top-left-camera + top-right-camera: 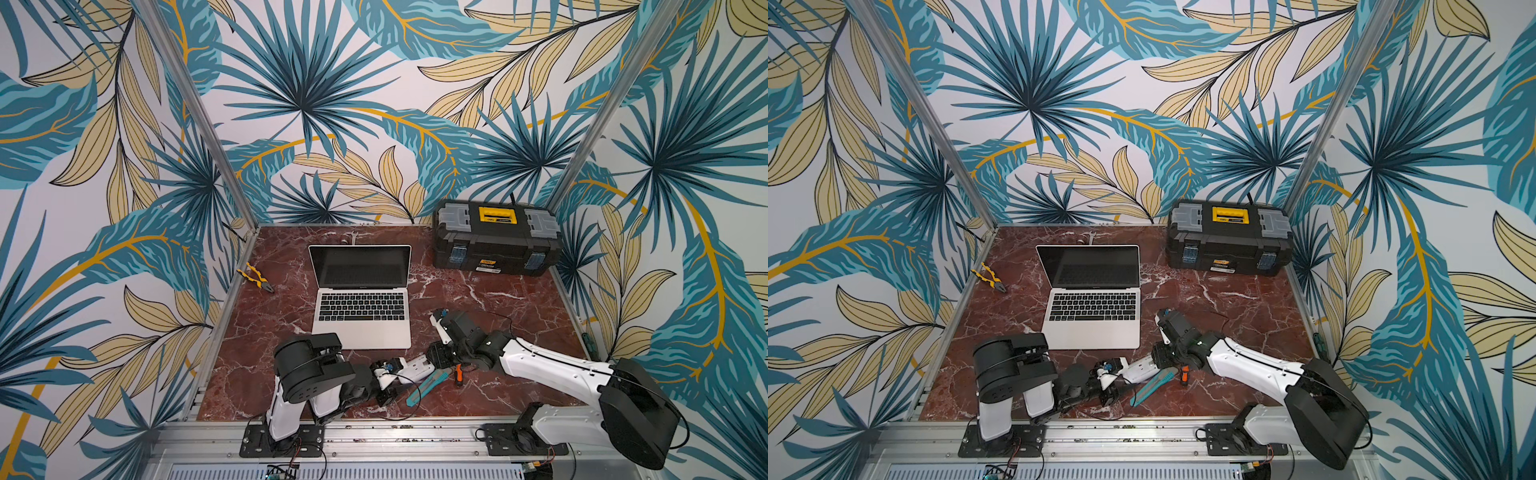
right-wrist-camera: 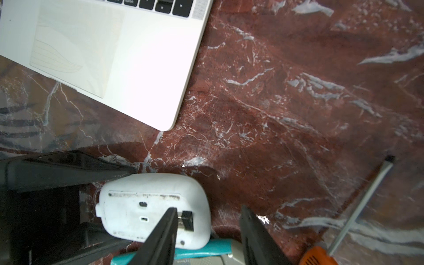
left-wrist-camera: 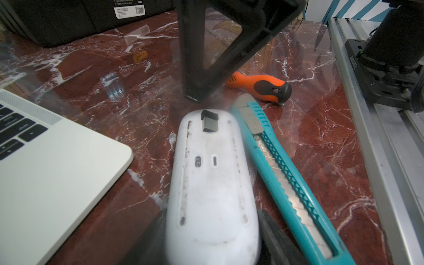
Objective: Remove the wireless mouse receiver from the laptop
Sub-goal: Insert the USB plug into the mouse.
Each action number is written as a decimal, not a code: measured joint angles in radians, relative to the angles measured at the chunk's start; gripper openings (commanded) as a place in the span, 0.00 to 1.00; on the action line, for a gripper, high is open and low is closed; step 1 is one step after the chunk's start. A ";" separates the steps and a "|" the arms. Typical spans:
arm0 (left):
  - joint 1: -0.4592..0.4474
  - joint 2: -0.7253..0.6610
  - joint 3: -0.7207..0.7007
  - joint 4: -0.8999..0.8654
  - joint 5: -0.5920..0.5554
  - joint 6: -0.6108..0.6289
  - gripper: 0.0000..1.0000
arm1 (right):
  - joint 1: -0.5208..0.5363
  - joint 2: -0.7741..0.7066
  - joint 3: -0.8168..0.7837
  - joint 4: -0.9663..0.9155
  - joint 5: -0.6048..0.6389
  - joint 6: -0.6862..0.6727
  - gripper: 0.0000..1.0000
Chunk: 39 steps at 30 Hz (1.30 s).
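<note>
The silver laptop (image 1: 361, 320) (image 1: 1092, 322) stands open mid-table; its corner shows in the wrist views (image 3: 57, 172) (image 2: 126, 57). A white mouse (image 1: 417, 368) (image 3: 211, 195) (image 2: 137, 206) is held belly-up near the laptop's front right corner, with my left gripper (image 1: 397, 370) (image 3: 212, 243) shut on its sides. The small black receiver (image 3: 210, 121) (image 2: 188, 220) sits in a slot at the mouse's far end, apart from the laptop. My right gripper (image 1: 439, 358) (image 2: 208, 208) is open over that end, one finger (image 2: 165, 229) beside the receiver.
A teal utility knife (image 1: 428, 384) (image 3: 286, 183) lies along the mouse, and an orange screwdriver (image 1: 458, 372) (image 3: 263, 86) just beyond it. A black-and-yellow toolbox (image 1: 496, 237) stands at the back right. Yellow pliers (image 1: 254, 277) lie at the left edge.
</note>
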 measured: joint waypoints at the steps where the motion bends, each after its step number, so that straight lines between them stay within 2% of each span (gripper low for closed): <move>1: 0.000 0.000 0.000 0.000 0.000 0.000 0.54 | 0.000 0.005 0.000 0.001 0.000 0.000 0.50; 18: 0.000 0.000 0.001 0.003 0.001 -0.001 0.54 | -0.002 0.073 0.000 0.034 -0.015 -0.005 0.50; 29: 0.000 0.000 0.002 -0.002 0.001 0.000 0.54 | -0.002 0.011 0.000 0.028 -0.016 -0.004 0.51; 39: 0.000 0.000 0.002 -0.002 0.001 0.000 0.54 | -0.002 -0.002 -0.001 0.006 -0.042 -0.027 0.47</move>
